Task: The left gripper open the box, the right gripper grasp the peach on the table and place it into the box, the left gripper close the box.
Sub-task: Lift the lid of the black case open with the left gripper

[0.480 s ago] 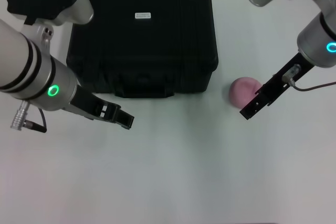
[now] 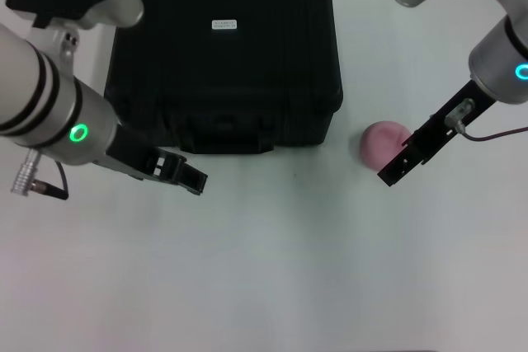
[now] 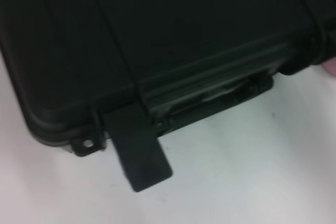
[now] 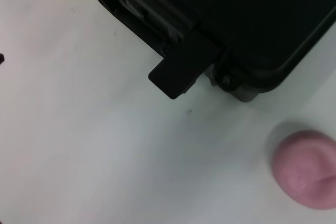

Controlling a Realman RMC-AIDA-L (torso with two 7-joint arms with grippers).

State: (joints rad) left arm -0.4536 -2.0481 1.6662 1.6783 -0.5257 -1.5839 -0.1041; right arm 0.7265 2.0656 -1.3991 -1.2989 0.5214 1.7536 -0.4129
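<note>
The left arm is a thick white-grey cylinder with three black bands, a green glowing ring and a black housing at its far end; a silver plug with a dark cable hangs beneath it. Its left gripper is a black claw. The right arm is white-silver with a blue-cyan ring, and a thin reddish cable runs to its slim black right gripper.
</note>
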